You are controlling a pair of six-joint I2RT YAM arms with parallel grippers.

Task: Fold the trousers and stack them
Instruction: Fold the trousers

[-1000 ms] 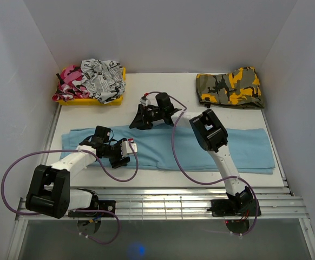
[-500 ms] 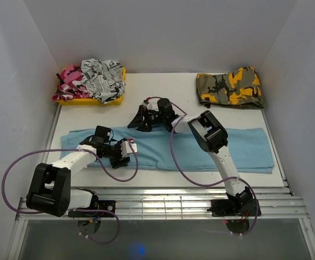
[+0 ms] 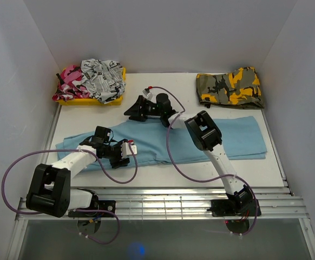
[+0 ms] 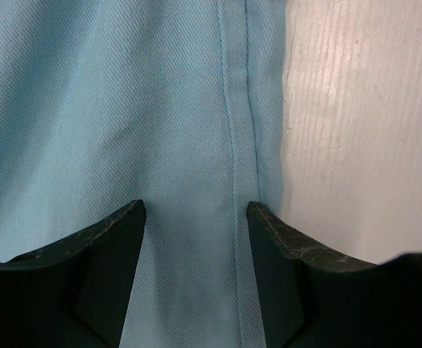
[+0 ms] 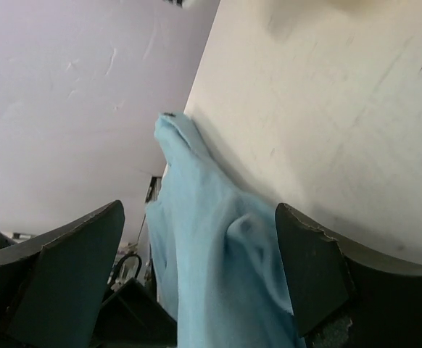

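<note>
Between the widely spread fingers (image 5: 66,268) of the right gripper (image 5: 200,210), a raised ridge of the trousers (image 5: 196,246) is standing up off the table (image 5: 327,109). The fingers are not pinching it, and it cannot be told whether the cloth is hanging on one of them. Over the last second this gripper has been travelling left and toward the far edge, and the cloth has been following. Seen from above, its far edge is now peaking just beside the gripper. Its right end is being drawn away from the near edge, so the long strip is lying skewed instead of straight across.

At the left gripper (image 4: 195,206) the fingers are likewise standing apart. Their tips are pointing down at the cloth on either side of a stitched seam close to its edge, and they are closing on nothing. This arm has not been moving, and the left end of the trousers has shifted a little left and toward the near edge.

For the task, this looks like repositioning rather than folding. The trousers are still lying at full length across mid-table, one leg is already lying over the other, and the flat layout is getting disturbed. Stacking, probably on the camouflage pile (image 3: 230,86) at the far right, is still waiting.
</note>
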